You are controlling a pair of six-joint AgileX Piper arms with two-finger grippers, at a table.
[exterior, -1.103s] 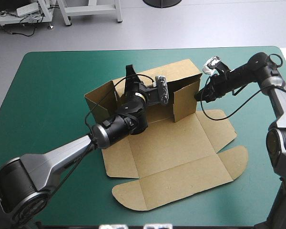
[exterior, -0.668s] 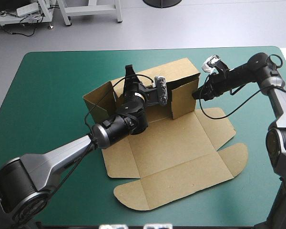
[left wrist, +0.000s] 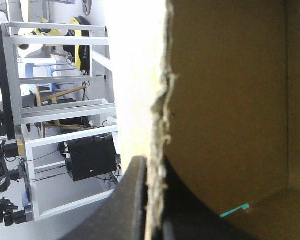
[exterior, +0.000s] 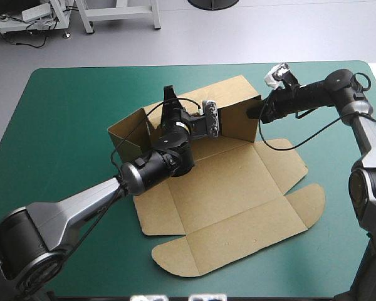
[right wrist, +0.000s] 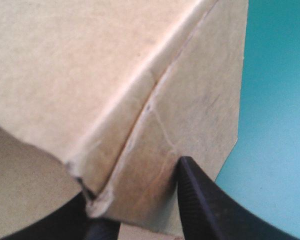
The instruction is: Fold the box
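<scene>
The brown box [exterior: 225, 188] lies on the teal-green cover with its back wall and left side flap raised and its front panels flat. My left gripper [exterior: 170, 99] is shut on the back wall's top edge. In the left wrist view the board's rough edge [left wrist: 160, 115] runs between the black fingers [left wrist: 132, 200]. My right gripper [exterior: 258, 114] is at the back wall's right corner, part open around the side flap [exterior: 238, 122], which is folded in along the wall. The right wrist view shows that folded corner [right wrist: 140, 125] between the black fingers [right wrist: 200, 200].
The lid panel with rounded tabs [exterior: 238, 241] lies flat toward the table's front edge. A rounded flap [exterior: 288, 160] lies flat to the right of the box floor. Bare teal-green cover [exterior: 56, 119] surrounds the box.
The right side flap, earlier standing out toward the front, has swung in against the back wall. My right gripper moved with it toward the left. The left gripper kept its hold.
</scene>
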